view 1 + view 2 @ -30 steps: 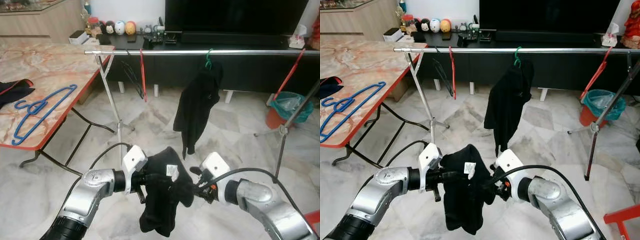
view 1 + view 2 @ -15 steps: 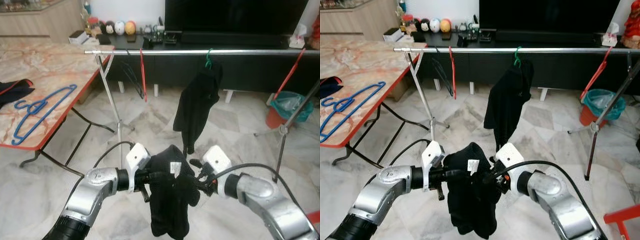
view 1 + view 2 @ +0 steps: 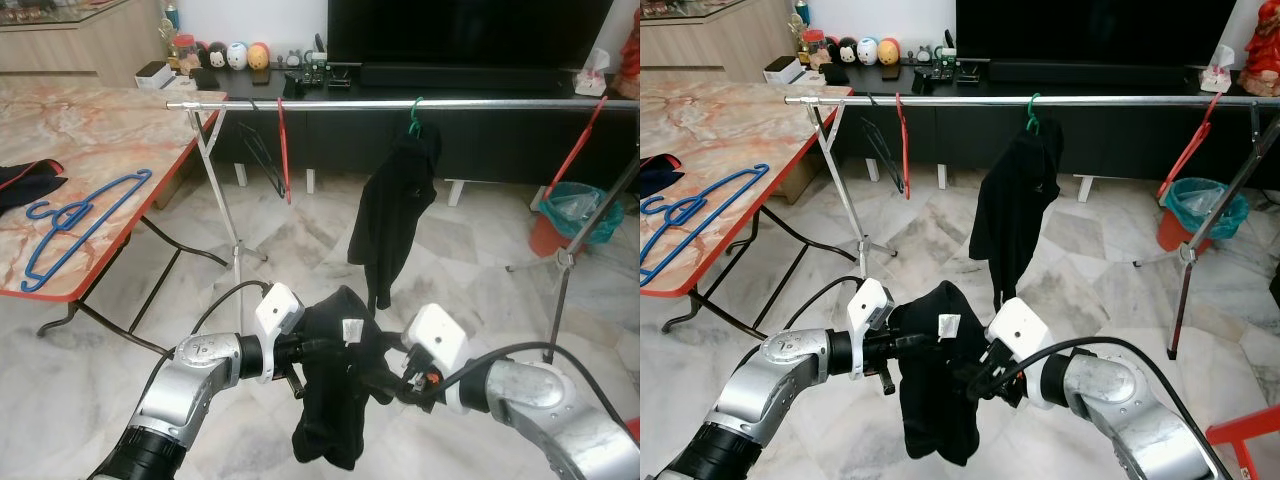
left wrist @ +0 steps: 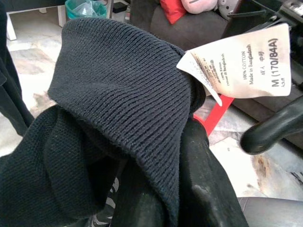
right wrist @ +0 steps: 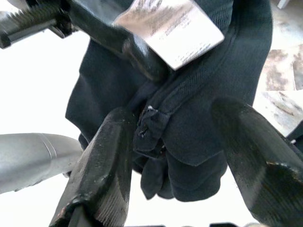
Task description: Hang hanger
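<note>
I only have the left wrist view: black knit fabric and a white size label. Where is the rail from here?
Observer: The silver metal rail runs across ahead, higher than the black knit garment with the white label held between the arms.
Operator: Anything on it?
Observer: A thin red hanger toward its left end, and another black garment on a green hanger near the middle.
Operator: What is the right pincer doing?
Observer: The right pincer is open, with a fold of the knit garment between its fingers.
Operator: Any spare hangers?
Observer: A blue plastic hanger lies on the marble-topped table to the left.
</note>
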You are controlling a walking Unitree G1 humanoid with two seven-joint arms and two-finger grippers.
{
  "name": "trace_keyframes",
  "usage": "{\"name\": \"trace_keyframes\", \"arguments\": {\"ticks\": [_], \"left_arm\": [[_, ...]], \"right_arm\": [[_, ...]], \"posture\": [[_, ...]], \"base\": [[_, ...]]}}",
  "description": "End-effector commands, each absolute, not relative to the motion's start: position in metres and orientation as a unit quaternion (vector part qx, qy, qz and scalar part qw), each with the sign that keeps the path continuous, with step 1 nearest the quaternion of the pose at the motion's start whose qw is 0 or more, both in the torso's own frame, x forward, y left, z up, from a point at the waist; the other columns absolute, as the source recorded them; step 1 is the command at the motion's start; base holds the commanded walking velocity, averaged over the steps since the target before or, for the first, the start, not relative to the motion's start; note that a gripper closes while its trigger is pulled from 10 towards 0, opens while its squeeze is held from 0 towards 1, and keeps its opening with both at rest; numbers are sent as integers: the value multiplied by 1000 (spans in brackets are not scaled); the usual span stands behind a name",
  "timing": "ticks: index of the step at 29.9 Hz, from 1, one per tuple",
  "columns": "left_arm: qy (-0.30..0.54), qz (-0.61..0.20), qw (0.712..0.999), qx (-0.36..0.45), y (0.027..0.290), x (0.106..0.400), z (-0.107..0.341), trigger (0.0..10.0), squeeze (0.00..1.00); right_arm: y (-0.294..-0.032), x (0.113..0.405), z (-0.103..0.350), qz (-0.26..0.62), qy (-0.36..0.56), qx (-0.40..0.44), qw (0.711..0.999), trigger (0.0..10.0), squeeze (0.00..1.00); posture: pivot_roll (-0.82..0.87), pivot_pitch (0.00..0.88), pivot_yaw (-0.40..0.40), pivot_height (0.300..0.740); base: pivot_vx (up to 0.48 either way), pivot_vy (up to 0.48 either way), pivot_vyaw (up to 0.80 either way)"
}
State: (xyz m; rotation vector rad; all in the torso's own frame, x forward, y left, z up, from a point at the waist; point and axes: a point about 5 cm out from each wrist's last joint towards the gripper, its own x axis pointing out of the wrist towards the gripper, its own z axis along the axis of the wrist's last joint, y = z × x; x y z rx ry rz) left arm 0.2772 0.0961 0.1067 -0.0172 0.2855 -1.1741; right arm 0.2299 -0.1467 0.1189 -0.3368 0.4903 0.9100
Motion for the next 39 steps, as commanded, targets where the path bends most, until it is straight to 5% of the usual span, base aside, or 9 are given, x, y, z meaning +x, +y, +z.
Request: {"name": "trace_keyframes", "arguments": {"ticks": [1,10,19,39], "left_arm": [[119,-562,819,-6,95,279,117,10000,0],[111,-567,816,-21,91,280,122,10000,0],[110,-564,818,-22,90,281,120,10000,0],[109,-561,820,-25,88,284,120,10000,0]], "right_arm": [[-149,235,115,415,239,-172,861,10000,0],[-154,249,98,353,251,-163,887,10000,0],[-157,240,111,382,226,-123,887,10000,0],[-138,214,126,491,212,-142,833,10000,0]], "posture": [[-16,37,27,740],[-9,37,23,740],[-13,34,23,740],[-15,32,20,740]], "base": [[0,0,0],[0,0,0],[0,0,0],[0,0,0]]}}
